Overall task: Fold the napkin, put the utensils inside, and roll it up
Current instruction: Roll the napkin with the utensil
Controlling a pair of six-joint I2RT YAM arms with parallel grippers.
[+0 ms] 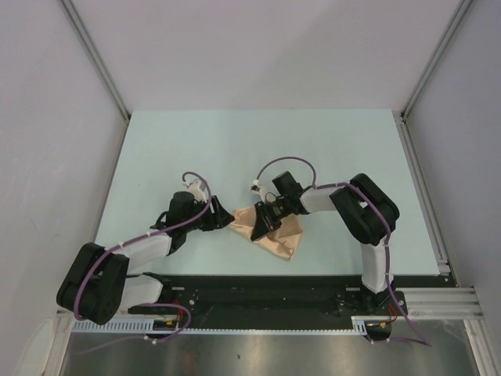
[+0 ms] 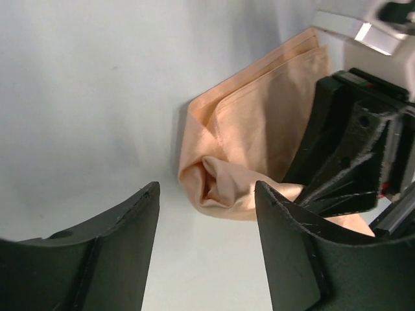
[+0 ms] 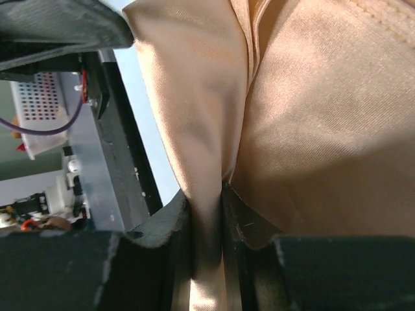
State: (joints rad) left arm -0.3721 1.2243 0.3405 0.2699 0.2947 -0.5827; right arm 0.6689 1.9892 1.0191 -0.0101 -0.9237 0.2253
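cloth: napkin [image 1: 282, 239] lies bunched, part-folded, by the near edge of the desk [image 1: 235, 141], midway along.
right arm: right gripper [image 3: 206, 207] pinches a fold of it.
left arm: left gripper [image 2: 206, 191] gapes just beside its curled end.
step: folding, apparently; no utensil visible.
next: a flatter, squarer fold.

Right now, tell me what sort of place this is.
Probably a robot lab test cell: a pale table walled by plain panels on metal posts, with a left arm and right arm bolted at its near edge, working a napkin.
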